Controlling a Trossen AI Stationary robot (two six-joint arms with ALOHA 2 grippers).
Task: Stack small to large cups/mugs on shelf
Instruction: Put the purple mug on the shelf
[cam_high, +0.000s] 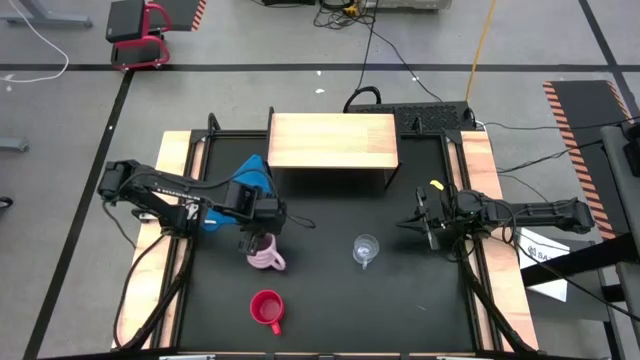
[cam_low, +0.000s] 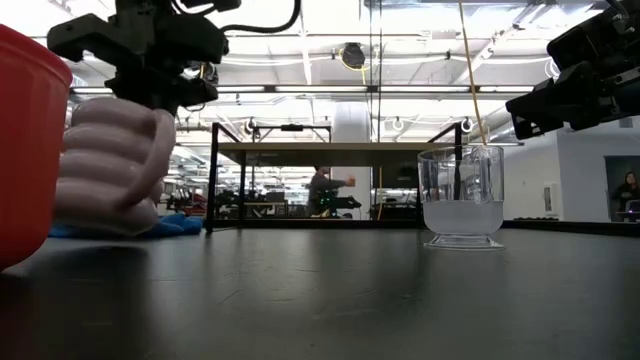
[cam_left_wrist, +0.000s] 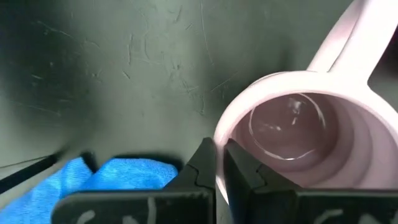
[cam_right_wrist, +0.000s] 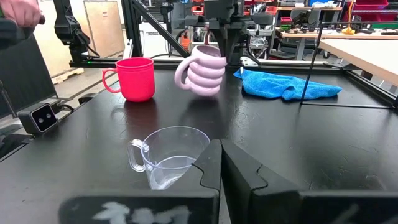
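Near surface centre, left tool (cam_high: 257, 240) pinches lilac-pink mug (cam_high: 266, 255) by its rim — tilted, lifting toward shelf (cam_high: 332, 141); right tool (cam_high: 428, 226) waits, fingers together.

The shelf (cam_high: 332, 140) top lies bare along the table's far edge, with open black table (cam_high: 330, 300) in front of it. On that surface stand the clear glass cup (cam_high: 365, 248) and the red mug (cam_high: 266, 309), well apart with a gap between; a blue cloth (cam_high: 250, 180) lies near the shelf's left end.
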